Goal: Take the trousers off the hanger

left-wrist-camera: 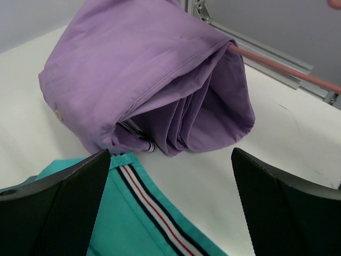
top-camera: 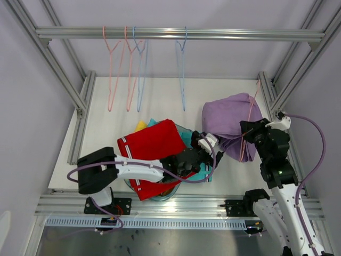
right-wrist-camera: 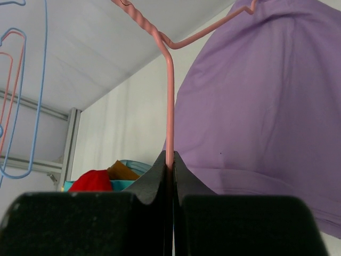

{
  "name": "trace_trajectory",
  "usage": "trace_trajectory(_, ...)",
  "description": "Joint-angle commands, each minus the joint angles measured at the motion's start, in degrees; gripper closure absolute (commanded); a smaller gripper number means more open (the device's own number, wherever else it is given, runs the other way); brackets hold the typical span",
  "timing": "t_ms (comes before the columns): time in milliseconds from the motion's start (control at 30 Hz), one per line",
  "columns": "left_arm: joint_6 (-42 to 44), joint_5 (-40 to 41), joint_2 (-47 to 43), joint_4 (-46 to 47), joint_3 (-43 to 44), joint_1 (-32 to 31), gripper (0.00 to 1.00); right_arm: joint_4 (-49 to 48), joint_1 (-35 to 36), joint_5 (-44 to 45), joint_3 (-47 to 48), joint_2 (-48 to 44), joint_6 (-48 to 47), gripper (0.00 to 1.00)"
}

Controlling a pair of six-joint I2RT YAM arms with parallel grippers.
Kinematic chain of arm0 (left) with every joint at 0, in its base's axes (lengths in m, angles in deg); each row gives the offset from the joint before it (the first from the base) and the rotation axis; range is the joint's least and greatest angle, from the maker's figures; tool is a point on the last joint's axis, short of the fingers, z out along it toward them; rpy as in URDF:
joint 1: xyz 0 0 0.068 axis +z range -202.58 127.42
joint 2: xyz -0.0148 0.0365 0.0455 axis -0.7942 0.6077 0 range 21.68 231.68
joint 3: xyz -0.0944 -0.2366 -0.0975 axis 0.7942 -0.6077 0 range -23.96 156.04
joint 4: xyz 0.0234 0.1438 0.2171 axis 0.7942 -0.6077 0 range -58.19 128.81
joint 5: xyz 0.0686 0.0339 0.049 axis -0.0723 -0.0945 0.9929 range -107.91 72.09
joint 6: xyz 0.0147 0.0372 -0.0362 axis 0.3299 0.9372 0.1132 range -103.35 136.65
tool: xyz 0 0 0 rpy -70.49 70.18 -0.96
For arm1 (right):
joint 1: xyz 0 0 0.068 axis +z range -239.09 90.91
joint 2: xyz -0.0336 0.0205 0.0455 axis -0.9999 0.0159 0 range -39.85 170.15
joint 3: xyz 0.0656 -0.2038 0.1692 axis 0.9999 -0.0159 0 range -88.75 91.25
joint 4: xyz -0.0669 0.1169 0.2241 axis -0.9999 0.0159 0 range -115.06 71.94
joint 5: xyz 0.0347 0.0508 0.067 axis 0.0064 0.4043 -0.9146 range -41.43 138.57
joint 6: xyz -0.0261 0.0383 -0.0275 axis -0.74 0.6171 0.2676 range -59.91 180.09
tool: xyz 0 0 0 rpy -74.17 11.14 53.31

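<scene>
Right gripper clamped tight on the wire stem of the pink hanger; the lilac trousers, crumpled and folded over its bar, hang above the table straight ahead of the nearer left gripper, whose jaws gape wide and empty above a teal pair.

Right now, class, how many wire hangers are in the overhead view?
5. Four hang on the rail: two pink, two blue. The fifth hanger, pink, is in the right gripper, carrying the lilac trousers.
</scene>
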Motion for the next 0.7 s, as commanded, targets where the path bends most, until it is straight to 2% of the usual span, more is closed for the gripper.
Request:
trace_trajectory(0, 4.2, -0.1, 3.4, 6.8, 5.9, -0.4, 0.00, -0.5, -0.4, -3.3, 4.3, 0.2, 2.1, 1.00)
trace_trajectory(233, 7.3, -2.2, 9.8, 7.4, 11.2, 1.0, 0.01, 1.5, -0.6, -6.1, 5.7, -0.4, 2.3, 1.00)
trace_trajectory(467, 7.0, -6.2, 14.8, 7.4, 15.2, 4.0, 0.13, 2.2, -1.2, -7.1, 5.5, -1.5, 2.8, 1.00)
trace_trajectory(667, 7.1, -6.6, 18.2, 7.7, 17.1, 5.1, 0.25, 2.1, -1.7, -8.2, 5.3, -1.4, 2.8, 1.00)
